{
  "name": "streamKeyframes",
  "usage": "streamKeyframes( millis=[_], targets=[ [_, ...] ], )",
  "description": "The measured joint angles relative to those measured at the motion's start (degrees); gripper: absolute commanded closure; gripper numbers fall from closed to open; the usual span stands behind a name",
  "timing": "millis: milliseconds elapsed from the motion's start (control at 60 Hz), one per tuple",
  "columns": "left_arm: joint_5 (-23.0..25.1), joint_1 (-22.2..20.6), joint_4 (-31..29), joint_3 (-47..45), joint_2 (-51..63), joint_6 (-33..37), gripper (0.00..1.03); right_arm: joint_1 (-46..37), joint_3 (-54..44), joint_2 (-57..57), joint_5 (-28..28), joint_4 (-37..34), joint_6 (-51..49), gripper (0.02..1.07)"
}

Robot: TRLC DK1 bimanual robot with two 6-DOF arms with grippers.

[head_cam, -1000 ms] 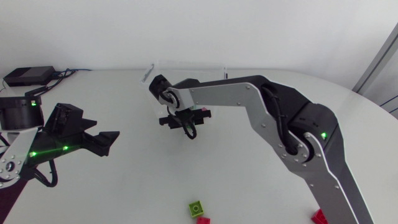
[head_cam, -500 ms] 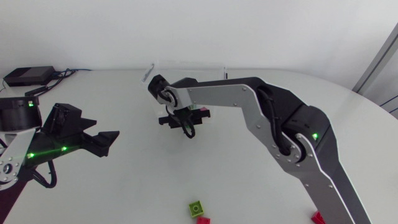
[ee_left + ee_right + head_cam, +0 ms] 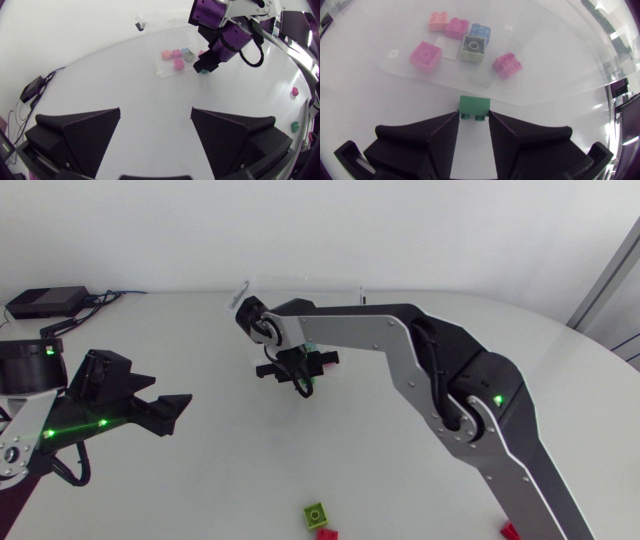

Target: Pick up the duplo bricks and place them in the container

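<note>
The right gripper (image 3: 474,120) pinches a green brick (image 3: 474,106) between narrowly set fingers, just short of the near wall of the clear container (image 3: 547,60) at the table's far side. Pink, magenta, blue and grey-green bricks sit inside it. The left gripper (image 3: 155,112) hangs with fingers spread wide, well apart at the left. A broad stretch of white table (image 3: 220,470) lies between the arms. By the front edge lie a loose green brick (image 3: 317,513) touching a red brick (image 3: 326,534). A black box (image 3: 45,301) sits at the far left corner.
</note>
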Motion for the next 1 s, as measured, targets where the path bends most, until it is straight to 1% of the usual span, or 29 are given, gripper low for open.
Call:
streamKeyframes(
  millis=[67, 167, 333, 433, 500, 633, 733, 883, 1000],
  targets=[
    [0.00, 0.00, -0.15, -0.02, -0.15, 0.02, 0.04, 0.07, -2.43, -1.27, 0.17, 1.66, 0.00, 0.80],
    [-0.02, 0.00, -0.26, -0.04, -0.15, 0.11, 0.04, 0.15, -10.71, -5.73, -1.62, 6.54, -0.04, 0.80],
    [0.00, 0.00, -0.72, -0.04, -0.15, 1.33, 0.05, 1.44, -22.16, -13.46, -2.32, 9.92, -1.53, 0.80],
    [0.00, -0.07, -1.86, -0.02, -0.15, 2.27, 0.05, 3.15, -26.18, -19.39, -2.32, 11.45, -3.02, 0.80],
    [-0.04, -0.76, -3.76, -0.02, -0.15, 3.48, 0.05, 4.07, -28.00, -24.65, -2.25, 13.25, -4.24, 0.80],
    [-0.02, -4.07, -7.19, 0.00, -0.28, 6.14, 0.05, 3.82, -27.96, -34.73, -1.84, 15.08, -6.56, 0.80],
    [0.17, -6.88, -10.82, 0.11, -0.63, 8.02, 0.05, 1.73, -24.90, -38.71, -1.66, 15.06, -8.00, 0.80],
    [0.20, -10.84, -16.46, 1.64, -0.63, 9.40, 0.05, -2.30, -18.47, -38.69, -1.68, 14.88, -10.14, 0.80],
    [0.20, -14.27, -21.07, 3.08, -0.55, 9.92, 0.05, -4.81, -12.87, -34.73, -2.78, 14.60, -11.61, 0.79]
  ],
)
